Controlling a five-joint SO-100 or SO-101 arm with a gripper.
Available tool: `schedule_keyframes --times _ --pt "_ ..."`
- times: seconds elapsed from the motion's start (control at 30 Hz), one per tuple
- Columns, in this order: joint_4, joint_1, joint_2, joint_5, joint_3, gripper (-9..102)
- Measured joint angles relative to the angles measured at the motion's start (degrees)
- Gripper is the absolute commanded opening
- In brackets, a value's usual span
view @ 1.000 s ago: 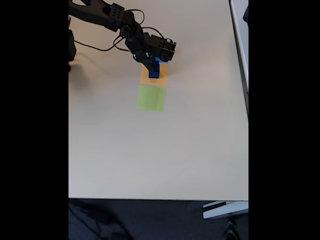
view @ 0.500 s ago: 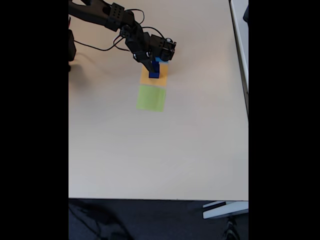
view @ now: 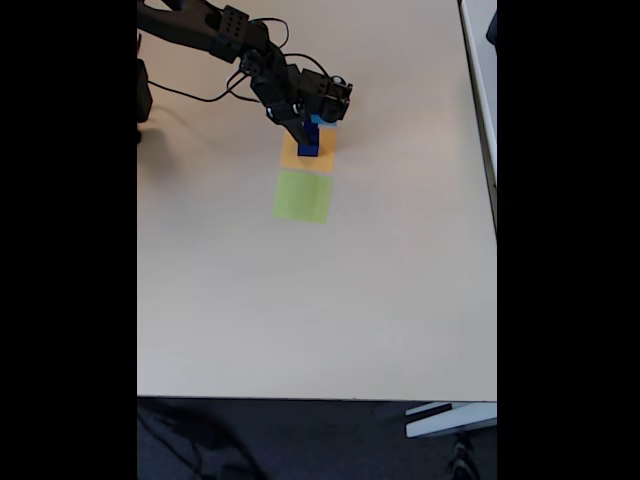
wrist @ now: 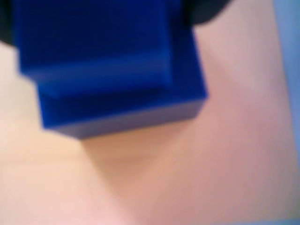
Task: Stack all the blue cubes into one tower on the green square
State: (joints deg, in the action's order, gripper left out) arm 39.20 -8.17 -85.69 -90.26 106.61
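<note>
In the fixed view a short stack of blue cubes stands on the orange square, just above the pale green square, which is bare. The black arm reaches in from the top left and my gripper sits down over the stack. The blurred wrist view shows a smaller blue cube resting on a larger blue cube. Dark finger parts show on both sides of the upper cube, and the gripper is part open, loosening on it.
A sliver of the light-blue square shows behind the gripper, and again as the light-blue square at the wrist view's right edge. Black cables trail near the arm. The beige table ends at its front edge.
</note>
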Motion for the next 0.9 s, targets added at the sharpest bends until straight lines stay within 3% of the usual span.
schedule_keyframes --times 0.37,0.9 --pt "0.18 0.88 0.0 -0.09 -0.09 16" --pt "10.02 0.88 0.0 1.67 -7.56 18"
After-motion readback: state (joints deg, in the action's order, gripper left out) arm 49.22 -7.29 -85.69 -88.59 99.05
